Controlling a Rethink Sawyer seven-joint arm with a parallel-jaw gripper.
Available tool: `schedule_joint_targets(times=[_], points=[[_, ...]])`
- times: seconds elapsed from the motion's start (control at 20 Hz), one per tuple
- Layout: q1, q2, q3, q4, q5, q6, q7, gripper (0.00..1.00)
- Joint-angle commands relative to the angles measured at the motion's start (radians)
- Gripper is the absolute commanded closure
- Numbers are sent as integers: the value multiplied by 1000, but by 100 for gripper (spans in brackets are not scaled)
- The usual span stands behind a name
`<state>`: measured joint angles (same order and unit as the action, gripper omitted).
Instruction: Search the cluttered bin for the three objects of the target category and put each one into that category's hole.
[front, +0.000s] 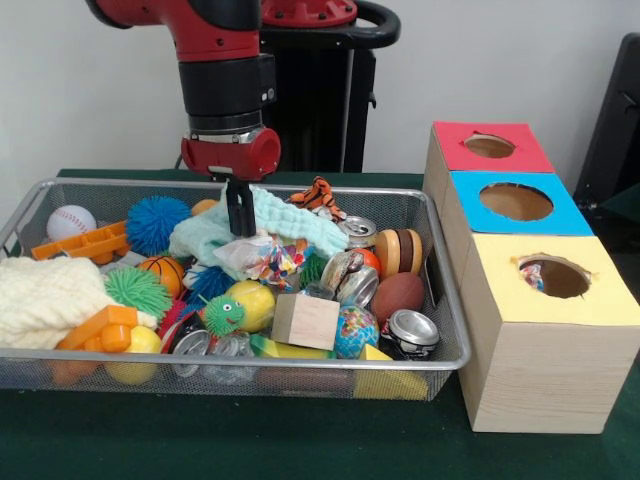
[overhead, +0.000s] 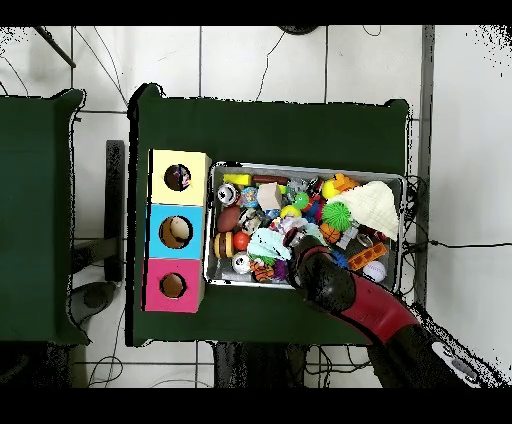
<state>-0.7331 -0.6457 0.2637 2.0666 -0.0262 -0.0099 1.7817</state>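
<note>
We have the gripper (front: 240, 222) down in the bin (front: 440, 300), black fingers close together, tips sunk at the edge of the mint cloth (front: 270, 228). We judge it is at the candy bag, though the contact itself is hidden by the folds. From overhead the arm (overhead: 345, 295) covers the wrist, so that view gives no check.

Target category is not stated. The boxes (front: 520, 300) stand just right of the bin, with a red hole (front: 490, 146), a blue hole (front: 516, 202) and a yellow hole (front: 553, 276); something already shows inside the yellow one. Soft things in the bin: the mint cloth mid-bin, a cream knit (front: 45, 298) at the left end, and a tiger toy (front: 318, 194) at the back rim.

To do this step well, we would:
- lift straight up and slow, since the candy bag (front: 262, 258) lies on top of the cloth and can drag it out
- clear the bin wall fully before moving sideways
- expect the bag to hang down, so carry it high over the boxes
- centre over the hole and lower before release, or the bag will catch on the rim.

Risk: a thin pinch slipping off the fold.
</note>
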Motion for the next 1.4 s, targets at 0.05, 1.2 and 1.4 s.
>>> schedule_joint_targets(times=[0.05,1.2,1.4], points=[[9,32,25,-83,-35,-53,121,100],[20,17,10,-81,-32,-47,121,0],[26,28,3,-82,-20,-38,128,0]])
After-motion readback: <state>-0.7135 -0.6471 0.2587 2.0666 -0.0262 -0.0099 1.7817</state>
